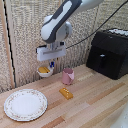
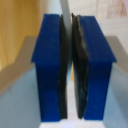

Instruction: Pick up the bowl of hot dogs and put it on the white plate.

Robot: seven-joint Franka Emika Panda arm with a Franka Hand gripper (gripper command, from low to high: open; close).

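Held upright in the air above the pale wooden tabletop (image 1: 95,107), the small round white bowl (image 1: 45,72) holds a heap of orange-yellow food pieces (image 1: 44,70). Being round, it has no long axis; its mouth faces up. The white boxy gripper with blue-tipped fingers (image 1: 51,64) grips the bowl's rim. In the wrist view the two blue finger pads (image 2: 50,65) stand pressed close together with only the bowl's thin rim between them — closed on it.

Well apart, toward the exterior view's left and nearer the camera, lies the large flat white plate with a faint patterned rim (image 1: 25,104). Just beside the bowl on the exterior view's right stands a pink mug (image 1: 68,76), and in front of that a small yellow-orange rectangular block (image 1: 66,92) lies on the wood. A black boxy appliance (image 1: 110,52) sits at the back right, cut off by the frame. A woven beige screen (image 1: 22,45) closes the background.

The wrist view is blurred — beyond the pads little can be made out.
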